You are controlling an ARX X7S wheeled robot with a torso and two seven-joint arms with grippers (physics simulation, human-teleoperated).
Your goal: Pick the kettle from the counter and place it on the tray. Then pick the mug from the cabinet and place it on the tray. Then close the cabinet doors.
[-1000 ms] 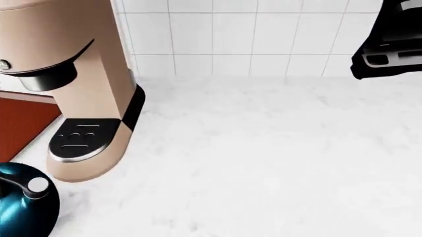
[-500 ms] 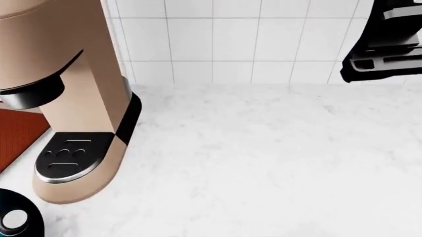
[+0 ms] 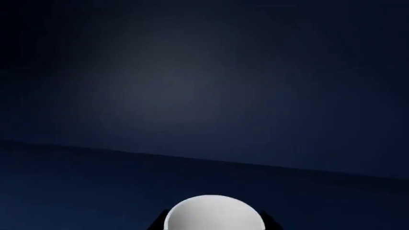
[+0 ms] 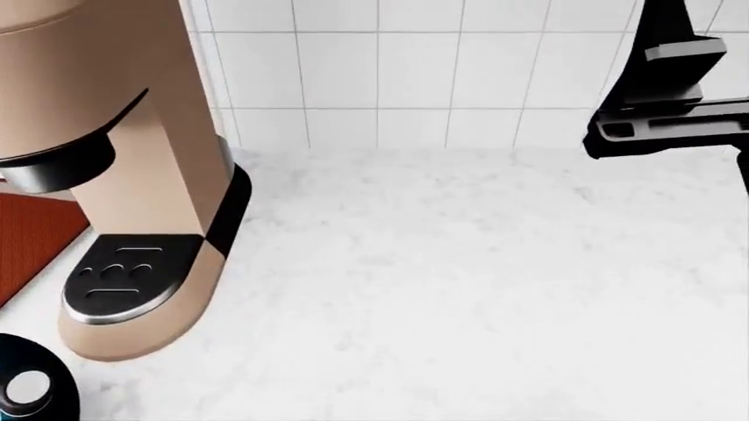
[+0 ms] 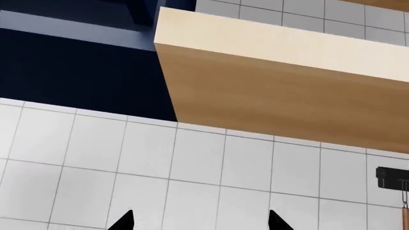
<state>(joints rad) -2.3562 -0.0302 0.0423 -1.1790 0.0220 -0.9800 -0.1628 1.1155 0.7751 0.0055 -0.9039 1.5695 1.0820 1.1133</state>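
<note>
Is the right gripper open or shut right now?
Open. In the right wrist view the right gripper's two black fingertips stand well apart with only white tiled wall between them, below the light wooden cabinet door.

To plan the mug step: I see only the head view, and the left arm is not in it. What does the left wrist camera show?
Observer: A white round thing, probably the mug, sits between the fingertips of the left end effector. Whether it is gripped is unclear.
Operator: What is around it?
Observer: Only a dark blue surface.
Operator: Is the right end effector open?
Observer: Yes. The right end effector is open and empty, below a wooden panel.
</note>
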